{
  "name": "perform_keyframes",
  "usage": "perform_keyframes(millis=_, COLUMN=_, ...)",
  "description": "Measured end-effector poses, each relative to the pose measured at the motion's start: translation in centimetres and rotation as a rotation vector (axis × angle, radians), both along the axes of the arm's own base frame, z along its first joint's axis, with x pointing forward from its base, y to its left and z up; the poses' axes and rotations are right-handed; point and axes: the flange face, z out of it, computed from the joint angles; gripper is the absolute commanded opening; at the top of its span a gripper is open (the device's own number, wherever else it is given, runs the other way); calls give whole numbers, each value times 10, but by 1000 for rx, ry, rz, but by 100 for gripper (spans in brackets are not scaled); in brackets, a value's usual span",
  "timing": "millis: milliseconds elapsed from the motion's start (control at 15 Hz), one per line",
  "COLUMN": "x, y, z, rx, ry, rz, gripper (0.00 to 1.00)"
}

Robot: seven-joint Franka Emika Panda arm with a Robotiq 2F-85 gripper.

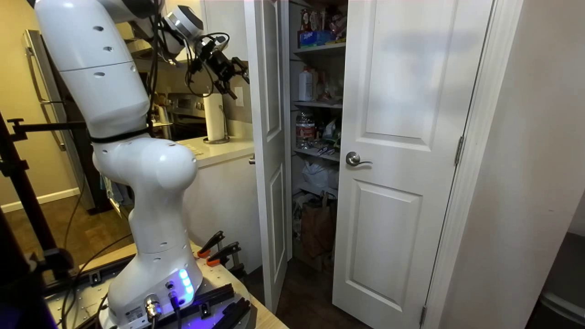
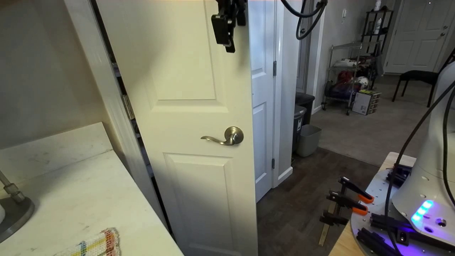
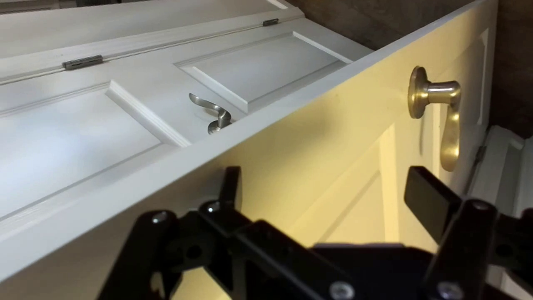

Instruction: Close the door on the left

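Note:
The door, the tall white panelled left leaf (image 1: 270,151), stands swung open. Its outer face fills the middle of an exterior view (image 2: 188,124) and shows yellow-lit in the wrist view (image 3: 333,121). Its silver lever handle (image 2: 233,136) is near the free edge; in the wrist view the handle (image 3: 433,91) is at the upper right. My gripper (image 1: 240,86) is on the outer-face side, above handle height and close to the free edge. In the wrist view the open jaws (image 3: 327,179) face the door with nothing between them. I cannot tell whether a fingertip touches it.
The matching right leaf (image 1: 406,164) is shut, with its handle (image 1: 354,159) at its left edge. Pantry shelves (image 1: 320,104) with goods show between the leaves. A counter (image 2: 71,192) runs beside the door's outer face. Clamps (image 2: 344,201) stick out from the robot's table.

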Motion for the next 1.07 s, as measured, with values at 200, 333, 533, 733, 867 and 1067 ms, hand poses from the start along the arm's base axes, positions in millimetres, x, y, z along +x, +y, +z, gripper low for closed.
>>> perform_keyframes(millis=200, x=9, y=-10, z=5, rx=-37, ry=-45, rz=-13, gripper=100)
perform_keyframes(millis=333, x=16, y=-18, z=9, rx=-58, ry=-70, rz=-21, gripper=100)
perform_keyframes(millis=533, x=28, y=-29, z=12, rx=-62, ry=-90, rz=-33, gripper=100)
perform_keyframes(millis=733, x=40, y=-37, z=8, rx=-59, ry=-93, rz=-41, gripper=100)
perform_keyframes(millis=867, x=49, y=-42, z=4, rx=-61, ry=-94, rz=-51, gripper=100)
perform_keyframes(millis=1067, x=66, y=-54, z=-1, rx=-68, ry=-106, rz=-66, gripper=100)
